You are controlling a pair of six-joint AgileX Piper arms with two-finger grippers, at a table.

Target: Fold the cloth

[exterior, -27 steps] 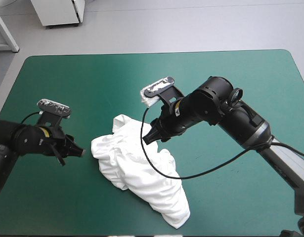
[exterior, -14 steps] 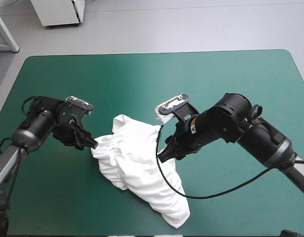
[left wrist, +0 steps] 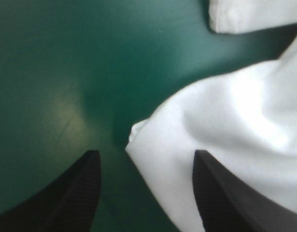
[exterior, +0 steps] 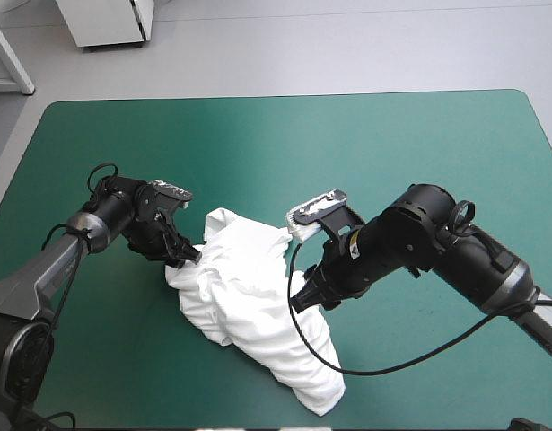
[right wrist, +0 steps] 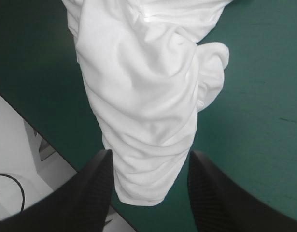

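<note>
The white T-shirt (exterior: 253,310) lies as a crumpled heap on the teal-green cover, stretching from the middle toward the table's near edge. My left gripper (exterior: 189,256) is open at the heap's left edge. In the left wrist view a corner of the T-shirt (left wrist: 220,140) pokes between the spread fingers (left wrist: 76,193) of my left gripper (left wrist: 146,193). My right gripper (exterior: 304,296) hangs open over the heap's right side. In the right wrist view the long crumpled T-shirt (right wrist: 143,111) runs between the parted fingers (right wrist: 211,193) of my right gripper (right wrist: 148,193).
Bare teal-green cover (exterior: 347,144) lies beyond the heap and at both sides. The table's near edge (right wrist: 37,130) shows close beside the shirt's lower end in the right wrist view.
My left gripper has moved right, from well left of the heap to its left edge. My right gripper has moved toward the near edge, along the heap's right side.
</note>
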